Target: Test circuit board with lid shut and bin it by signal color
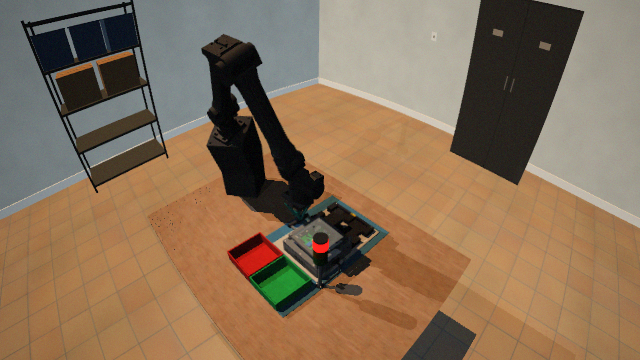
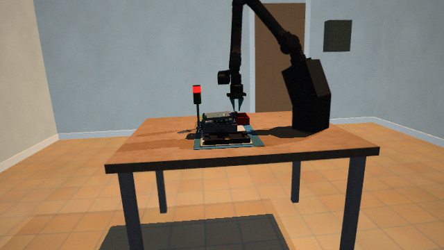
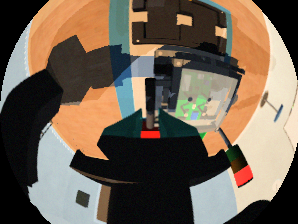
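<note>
Jaws nearly together, empty, above shut tester; tower red; missing the tab leaves lid latched.

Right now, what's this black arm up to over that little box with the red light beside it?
The arm is testing a circuit board. The board lies inside the tester under its shut clear lid, and the signal tower beside it glows red. The gripper hangs just above the tester, fingers nearly together, holding nothing. The tray behind is empty. The red bin and green bin wait, both empty.
</note>
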`<state>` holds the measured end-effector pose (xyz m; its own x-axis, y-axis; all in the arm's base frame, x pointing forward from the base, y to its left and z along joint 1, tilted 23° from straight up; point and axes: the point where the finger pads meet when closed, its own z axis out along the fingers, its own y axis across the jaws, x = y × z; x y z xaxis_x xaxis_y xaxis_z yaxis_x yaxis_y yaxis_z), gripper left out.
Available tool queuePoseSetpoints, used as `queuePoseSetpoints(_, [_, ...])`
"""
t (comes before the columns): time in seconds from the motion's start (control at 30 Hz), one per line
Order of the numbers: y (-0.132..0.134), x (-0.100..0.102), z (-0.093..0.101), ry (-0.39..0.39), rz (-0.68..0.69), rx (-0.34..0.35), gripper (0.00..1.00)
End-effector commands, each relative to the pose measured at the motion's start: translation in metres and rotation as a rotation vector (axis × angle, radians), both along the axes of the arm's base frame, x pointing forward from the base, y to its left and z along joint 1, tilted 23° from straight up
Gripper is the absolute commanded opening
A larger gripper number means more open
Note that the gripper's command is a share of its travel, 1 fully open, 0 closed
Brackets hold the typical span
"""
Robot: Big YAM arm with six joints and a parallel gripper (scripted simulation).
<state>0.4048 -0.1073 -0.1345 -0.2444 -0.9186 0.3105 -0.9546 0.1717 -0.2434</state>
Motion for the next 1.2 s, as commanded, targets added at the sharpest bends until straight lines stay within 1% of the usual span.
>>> queuePoseSetpoints(0.0, [-0.006,0.006,0.002,-0.016,-0.005,0.001,0.26])
queuePoseSetpoints(0.17, [-0.006,0.006,0.002,-0.016,-0.005,0.001,0.26])
queuePoseSetpoints(0.23, [-0.006,0.006,-0.002,-0.012,-0.004,0.001,0.26])
queuePoseSetpoints(0.43, [-0.008,0.009,-0.005,-0.015,-0.002,0.000,0.26])
queuePoseSetpoints(0.47, [-0.008,0.004,-0.009,-0.006,-0.002,0.001,0.26])
queuePoseSetpoints(0.53, [-0.011,0.009,-0.011,-0.015,-0.002,0.000,0.26])
queuePoseSetpoints(0.77, [-0.015,0.011,-0.024,-0.013,-0.002,0.000,0.26])
queuePoseSetpoints(0.83, [-0.016,0.008,-0.026,-0.008,-0.002,0.001,0.26])
queuePoseSetpoints(0.87, [-0.016,0.008,-0.026,-0.009,-0.002,0.001,0.26])
queuePoseSetpoints(0.9, [-0.016,0.012,-0.019,-0.021,-0.002,-0.001,0.26])
queuePoseSetpoints(0.93, [-0.017,0.013,-0.017,-0.025,-0.002,-0.002,0.26])
queuePoseSetpoints(1.17, [-0.016,0.010,-0.018,-0.023,-0.009,0.000,0.26])
